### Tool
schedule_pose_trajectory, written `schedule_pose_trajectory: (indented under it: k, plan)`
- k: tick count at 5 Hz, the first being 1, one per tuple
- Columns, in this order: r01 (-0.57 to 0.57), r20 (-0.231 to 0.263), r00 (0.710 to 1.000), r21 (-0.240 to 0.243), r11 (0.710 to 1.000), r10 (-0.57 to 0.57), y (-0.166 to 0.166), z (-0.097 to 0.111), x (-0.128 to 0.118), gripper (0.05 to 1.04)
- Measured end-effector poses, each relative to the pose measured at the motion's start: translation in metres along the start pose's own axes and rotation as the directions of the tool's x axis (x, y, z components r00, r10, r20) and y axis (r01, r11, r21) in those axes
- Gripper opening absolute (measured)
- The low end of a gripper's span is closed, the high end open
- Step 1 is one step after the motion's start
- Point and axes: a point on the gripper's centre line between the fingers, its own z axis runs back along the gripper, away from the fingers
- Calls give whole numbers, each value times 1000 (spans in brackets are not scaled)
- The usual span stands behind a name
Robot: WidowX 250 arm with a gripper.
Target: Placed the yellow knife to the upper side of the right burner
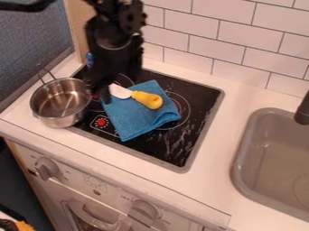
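The black gripper (100, 92) hangs low over the left part of the stove, right beside the blade tip of the yellow knife (148, 100). This knife has a pale blade pointing left and a rounded yellow handle to the right. It lies across the upper part of a blue cloth (134, 121). I cannot tell whether the gripper touches the blade. The right burner (188, 111) shows as thin rings on the black stovetop, its left side covered by the cloth.
A steel pot (59, 116) stands at the stove's left edge, close to the gripper, its handle toward the back. To the right is a grey sink (265, 153) with a dark faucet (303, 110). A tiled wall (208, 40) rises behind, and control knobs line the front.
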Motion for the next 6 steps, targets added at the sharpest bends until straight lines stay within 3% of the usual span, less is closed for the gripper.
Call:
schedule_pose_trajectory:
  k: [1,4,5,6]
  plan:
    - [-8,-41,999,4,1000,8,-14,-17,-8,1001]
    - [43,-73,997,49,998,-39,-33,-61,-19,1001]
    - [38,-64,997,65,997,-34,-29,-66,-18,1001]
    - [60,-42,997,76,995,-57,-24,-68,-15,938]
